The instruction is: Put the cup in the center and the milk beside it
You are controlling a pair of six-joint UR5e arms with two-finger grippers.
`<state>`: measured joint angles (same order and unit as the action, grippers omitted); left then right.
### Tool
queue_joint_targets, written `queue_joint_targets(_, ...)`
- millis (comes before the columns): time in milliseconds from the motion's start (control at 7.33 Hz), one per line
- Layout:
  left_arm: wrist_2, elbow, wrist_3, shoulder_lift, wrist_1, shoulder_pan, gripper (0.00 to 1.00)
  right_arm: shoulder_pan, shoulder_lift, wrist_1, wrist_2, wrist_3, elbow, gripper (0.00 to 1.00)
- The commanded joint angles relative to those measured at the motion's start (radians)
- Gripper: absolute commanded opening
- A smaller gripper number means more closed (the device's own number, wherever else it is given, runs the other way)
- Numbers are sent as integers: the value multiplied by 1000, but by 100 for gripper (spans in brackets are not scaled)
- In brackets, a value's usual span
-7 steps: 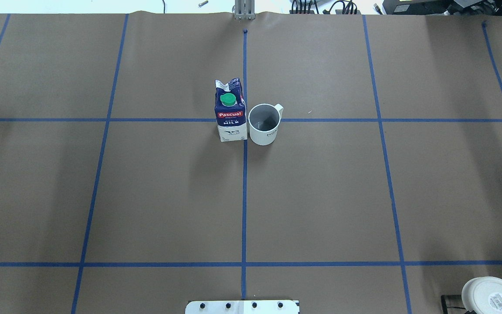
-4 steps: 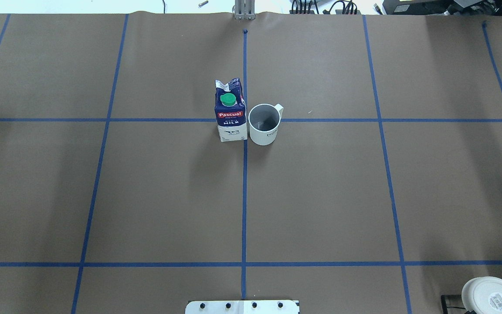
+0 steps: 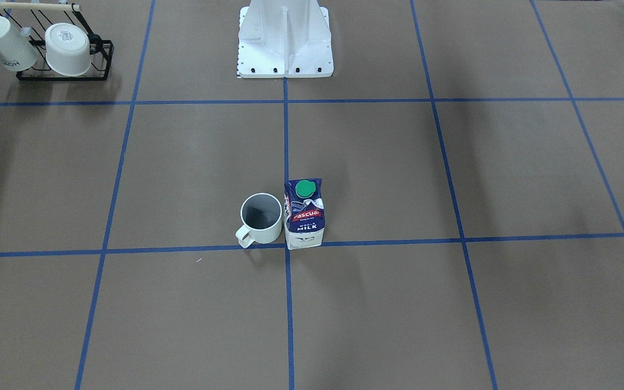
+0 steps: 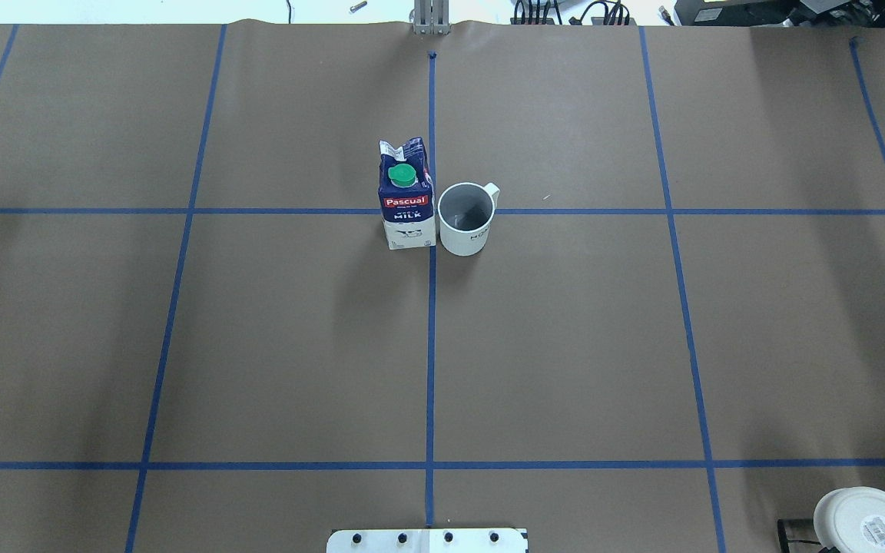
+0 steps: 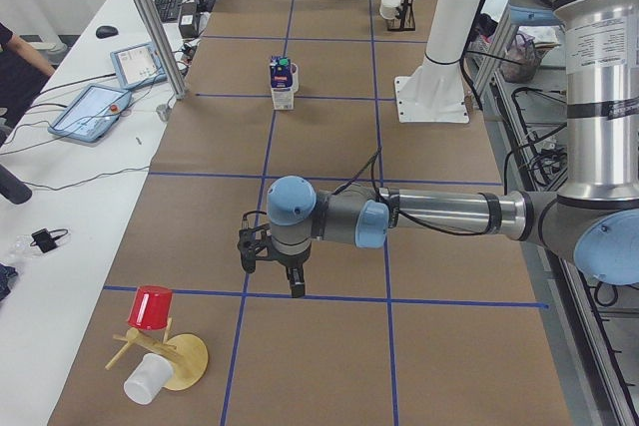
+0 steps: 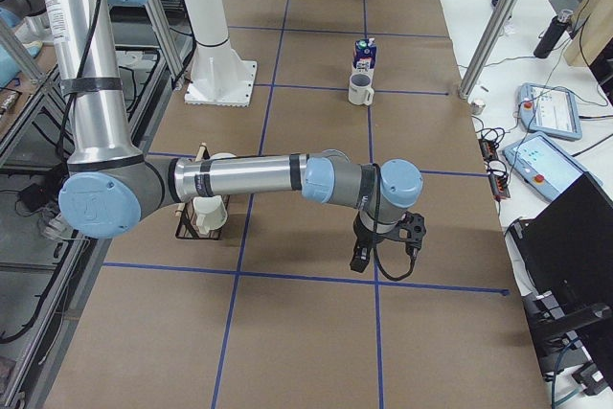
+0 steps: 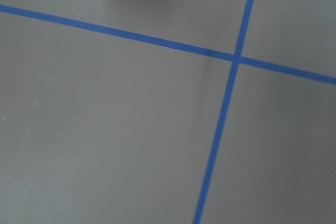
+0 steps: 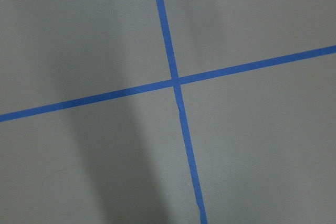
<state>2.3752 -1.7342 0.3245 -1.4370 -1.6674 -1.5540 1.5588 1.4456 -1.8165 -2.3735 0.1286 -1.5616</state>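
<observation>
Cup [image 4: 465, 219] upright at center [image 3: 286, 247], just right of the crossing; milk [image 4: 406, 203] upright just beside it, leftward; left gripper [image 5: 272, 279] and right gripper [image 6: 385, 246] low over table ends; both open.

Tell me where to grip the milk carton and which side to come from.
Probably the flat blue walls of the milk carton, below its sloped top and green cap. Come from the robot's left: the carton stands upright, and the cup sits close on its other side.
</observation>
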Motion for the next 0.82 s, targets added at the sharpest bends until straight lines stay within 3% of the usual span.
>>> queue_joint_targets(0, -1, 4, -24, 4, 1, -1, 98, 0, 2, 0, -3, 0, -5, 100)
queue_joint_targets(682, 1, 10, -24, 4, 1, 0, 98, 0, 2, 0, -9, 0, 2, 100)
